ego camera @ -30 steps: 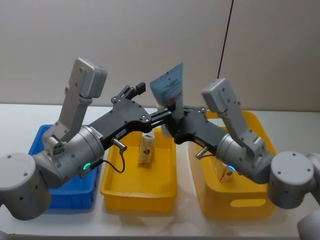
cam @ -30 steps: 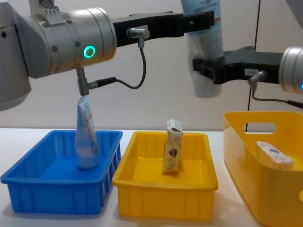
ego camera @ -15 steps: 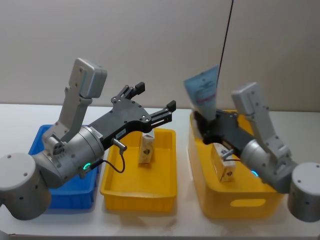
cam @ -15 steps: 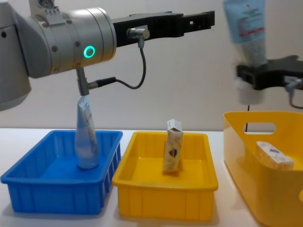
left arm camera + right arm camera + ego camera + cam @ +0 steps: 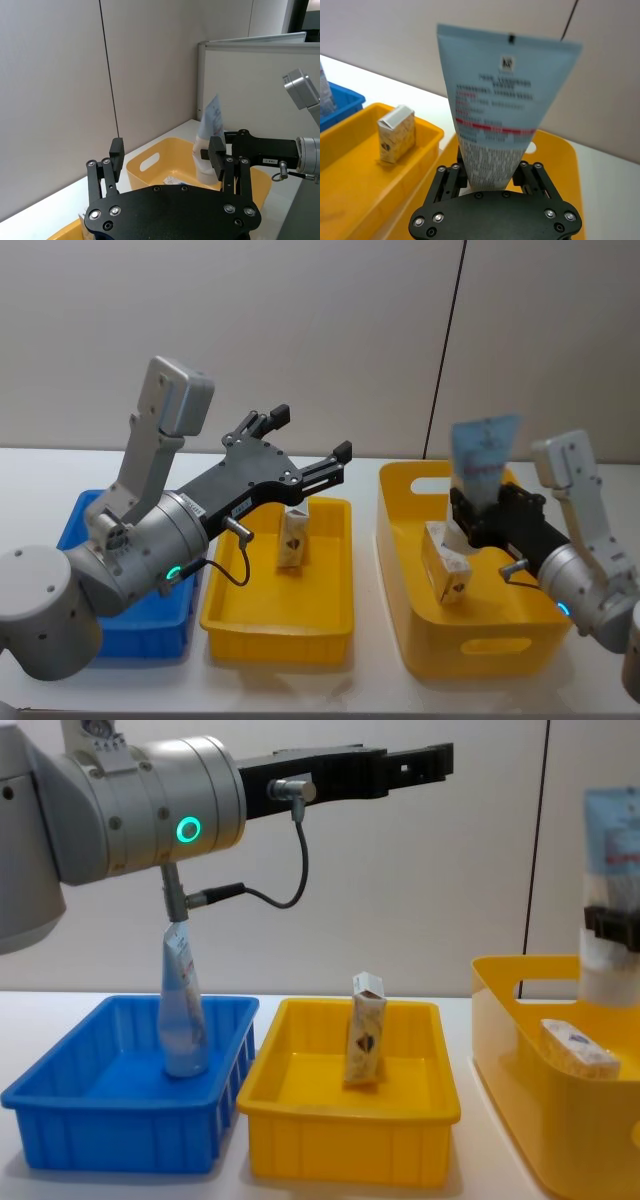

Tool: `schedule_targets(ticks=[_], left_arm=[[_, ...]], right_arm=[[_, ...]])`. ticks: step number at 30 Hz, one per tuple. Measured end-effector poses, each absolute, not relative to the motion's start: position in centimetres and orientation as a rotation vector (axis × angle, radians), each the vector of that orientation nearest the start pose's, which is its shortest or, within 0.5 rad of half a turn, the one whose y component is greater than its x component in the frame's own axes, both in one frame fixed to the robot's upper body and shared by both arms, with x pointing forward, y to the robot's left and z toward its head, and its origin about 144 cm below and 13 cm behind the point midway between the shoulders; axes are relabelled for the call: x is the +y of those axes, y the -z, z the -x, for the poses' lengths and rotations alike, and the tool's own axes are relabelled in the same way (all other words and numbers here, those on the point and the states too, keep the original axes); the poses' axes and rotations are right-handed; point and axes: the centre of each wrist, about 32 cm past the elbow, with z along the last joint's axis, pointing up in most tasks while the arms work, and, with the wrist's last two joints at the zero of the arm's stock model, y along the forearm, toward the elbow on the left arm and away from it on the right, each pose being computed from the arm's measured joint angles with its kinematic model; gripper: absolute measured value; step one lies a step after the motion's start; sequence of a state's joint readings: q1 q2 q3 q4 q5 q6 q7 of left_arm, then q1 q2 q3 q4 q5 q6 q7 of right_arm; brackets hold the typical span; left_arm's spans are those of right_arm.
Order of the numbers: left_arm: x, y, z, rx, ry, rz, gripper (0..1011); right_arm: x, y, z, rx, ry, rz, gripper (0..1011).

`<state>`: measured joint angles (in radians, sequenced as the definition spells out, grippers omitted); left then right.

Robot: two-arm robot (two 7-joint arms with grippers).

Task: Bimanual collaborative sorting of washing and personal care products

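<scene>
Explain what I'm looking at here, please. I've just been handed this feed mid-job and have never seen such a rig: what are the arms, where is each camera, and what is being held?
This is a two-armed robot at a white table. Two pictures come from cameras on its head and chest; the other two sit on its wrists, looking along each tool.

On the table stand a blue tray, a middle yellow tray and a large yellow bin. A squeeze tube stands in the blue tray. One small carton stands upright in the middle tray; another carton lies in the bin.

The right tool grips a second, held tube near its lower end, crimped end up, over the bin. The left tool hangs open with nothing between its fingers, above the middle tray.
</scene>
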<state>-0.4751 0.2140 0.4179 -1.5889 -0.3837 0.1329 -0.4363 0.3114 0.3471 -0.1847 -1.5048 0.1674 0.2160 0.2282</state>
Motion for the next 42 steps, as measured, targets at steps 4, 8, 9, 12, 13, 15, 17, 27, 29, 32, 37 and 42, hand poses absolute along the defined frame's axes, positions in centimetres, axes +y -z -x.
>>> schedule_targets(ticks=[4,8,9,12,13,15,17,27,29,32,37,42], left_arm=[[15.9,-129.7,-54.3,-0.174,-0.691,0.161,1001],[15.9,-129.7,-54.3,-0.174,-0.691,0.161,1001],[15.9,-129.7,-54.3,-0.174,-0.691,0.161,1001],[15.9,-129.7,-54.3,-0.174,-0.691,0.161,1001],[15.9,-129.7,-54.3,-0.174,-0.691,0.161,1001],[15.9,-129.7,-54.3,-0.174,-0.691,0.161,1001],[15.9,-129.7,-54.3,-0.174,-0.691,0.161,1001],[15.9,-129.7,-54.3,-0.174,-0.691,0.161,1001],[15.9,-129.7,-54.3,-0.174,-0.691,0.161,1001],[15.9,-129.7,-54.3,-0.174,-0.691,0.161,1001],[15.9,-129.7,-54.3,-0.174,-0.691,0.161,1001],[15.9,-129.7,-54.3,-0.174,-0.691,0.161,1001]], right_arm=[[-28.6,-122.8,-53.5,-0.116,1.242,0.196,570],[-29.1,-122.5,-53.5,-0.101,1.241,0.194,713],[-29.1,-122.5,-53.5,-0.100,1.240,0.193,734],[-29.3,-122.4,-53.5,-0.096,1.234,0.188,829],[-29.3,-122.4,-53.5,-0.096,1.232,0.185,847],[-29.4,-122.4,-53.4,-0.096,1.227,0.182,919],[-29.5,-122.4,-53.4,-0.096,1.224,0.179,950],[-29.5,-122.7,-53.1,-0.112,1.204,0.160,1002],[-29.5,-122.8,-53.0,-0.118,1.201,0.155,1002],[-29.5,-123.0,-52.9,-0.127,1.197,0.148,1002],[-29.5,-123.4,-52.7,-0.151,1.191,0.131,1002],[-29.3,-124.2,-52.5,-0.194,1.179,0.103,1002]])
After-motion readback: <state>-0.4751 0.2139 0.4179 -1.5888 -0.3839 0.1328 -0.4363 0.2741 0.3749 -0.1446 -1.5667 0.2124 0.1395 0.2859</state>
